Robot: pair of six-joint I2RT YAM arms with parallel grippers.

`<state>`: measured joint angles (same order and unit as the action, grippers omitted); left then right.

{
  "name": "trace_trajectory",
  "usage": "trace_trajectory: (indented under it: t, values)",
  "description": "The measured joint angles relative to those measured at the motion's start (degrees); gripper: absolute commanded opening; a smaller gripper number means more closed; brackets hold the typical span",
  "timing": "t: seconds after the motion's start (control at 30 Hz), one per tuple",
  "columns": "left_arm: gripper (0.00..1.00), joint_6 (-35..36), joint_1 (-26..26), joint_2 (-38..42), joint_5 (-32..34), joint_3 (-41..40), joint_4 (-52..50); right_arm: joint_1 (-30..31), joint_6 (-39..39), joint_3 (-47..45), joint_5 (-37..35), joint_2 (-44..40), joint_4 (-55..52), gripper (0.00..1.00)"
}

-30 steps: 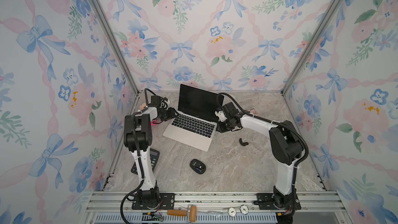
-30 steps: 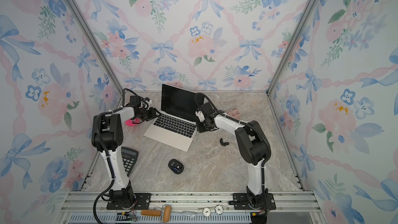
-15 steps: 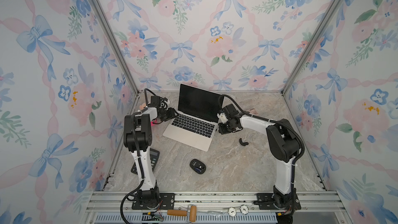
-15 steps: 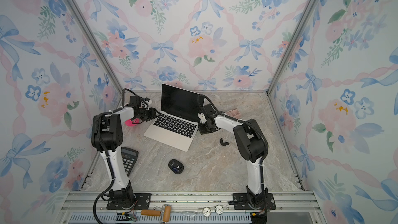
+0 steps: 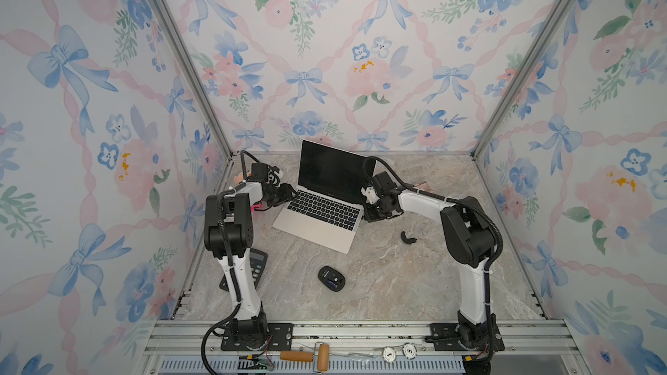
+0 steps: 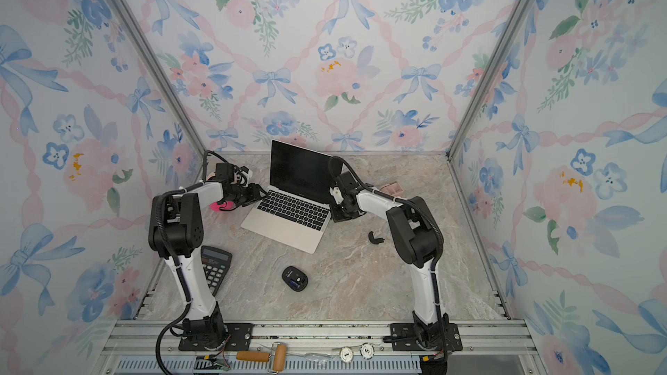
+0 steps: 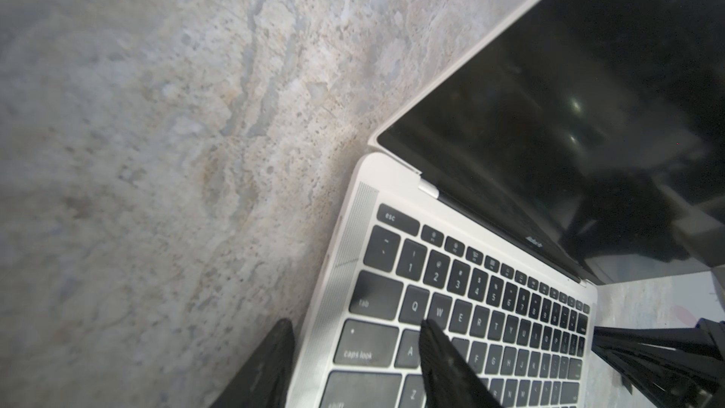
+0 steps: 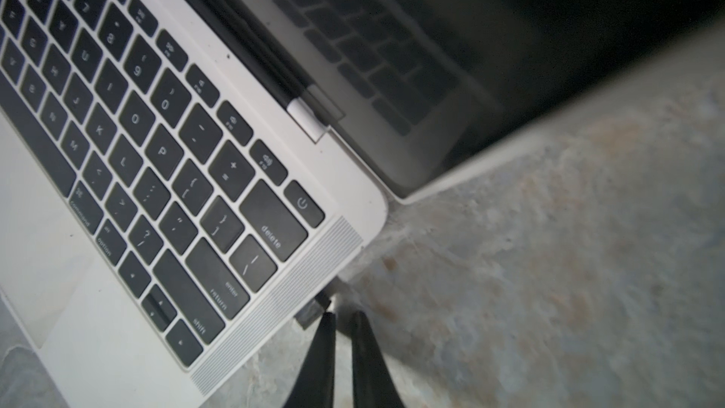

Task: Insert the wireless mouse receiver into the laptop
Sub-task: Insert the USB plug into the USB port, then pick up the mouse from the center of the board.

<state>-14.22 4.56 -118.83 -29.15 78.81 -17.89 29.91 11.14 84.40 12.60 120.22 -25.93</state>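
Right gripper [image 8: 342,313] jaws have narrowed almost shut at the wireless mouse receiver [image 8: 312,312] by the laptop [image 8: 59,261] edge; left gripper [image 7: 355,323] gapes; seating likely.

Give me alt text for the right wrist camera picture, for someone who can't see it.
A tiny dark wireless mouse receiver sits at the side edge of an open silver laptop, just off the nearly closed tips of the right tool. Its black keys mirror in the dark screen, and marbled table lies beyond.
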Motion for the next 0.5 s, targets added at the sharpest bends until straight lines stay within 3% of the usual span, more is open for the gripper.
trace_trajectory:
  t: [0.33, 0.5]
  values:
    - [0.61, 0.3, 1.1, 7.0, 3.4, -5.7, -6.7, 0.2, 0.7, -9.4, -5.0, -10.6, 0.5, 0.20]
    - [0.62, 0.8, 0.6, 16.9, 3.9, -10.5, -9.4, 0.9, 2.2, -14.6, -6.2, -20.3, 0.7, 0.30]
